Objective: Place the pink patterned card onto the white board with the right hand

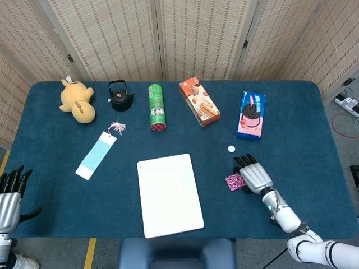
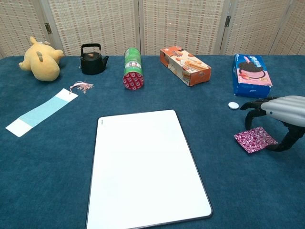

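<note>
Right robot hand (image 2: 281, 110) arched over pink card (image 2: 254, 140), grip unclear; wrist cropped.

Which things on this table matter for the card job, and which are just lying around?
For the job: pink patterned card, white board, right robot hand.

Lying about: plush toy, black kettle, green can, orange snack box, blue cookie box, bookmark, small white disc.

Magenta swirl-patterned square card (image 2: 254, 140); plain white rectangular board (image 2: 145, 168); dark blue felt tabletop (image 2: 57, 157); silver-and-black right hand (image 2: 279, 114).
</note>
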